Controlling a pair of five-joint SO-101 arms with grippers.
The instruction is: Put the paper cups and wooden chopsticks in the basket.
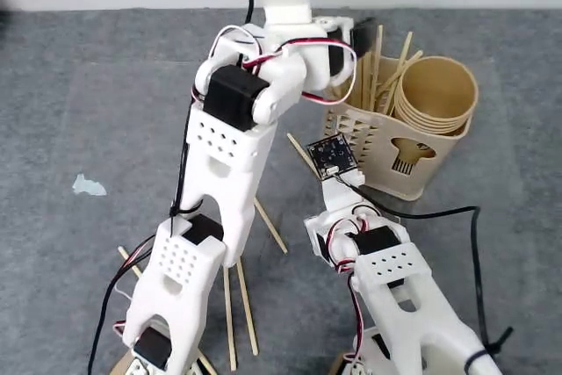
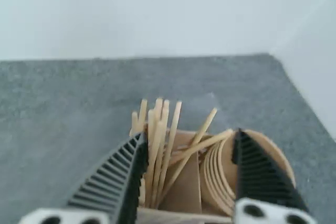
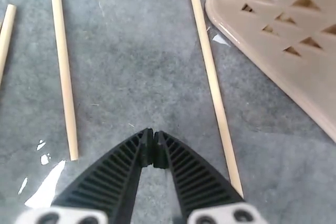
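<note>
Left pincer (image 2: 189, 136) gapes over the basket (image 1: 386, 154), right pincer (image 3: 153, 135) clenched empty above grey carpet (image 3: 131, 51), white wall (image 2: 157, 9) behind.

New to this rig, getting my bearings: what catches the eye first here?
A beige basket at the grey mat's far right, holding stacked paper cups and upright chopsticks, with the left pincer open over it. Loose chopsticks lie on the mat nearer the front, the right pincer shut low between two.
</note>
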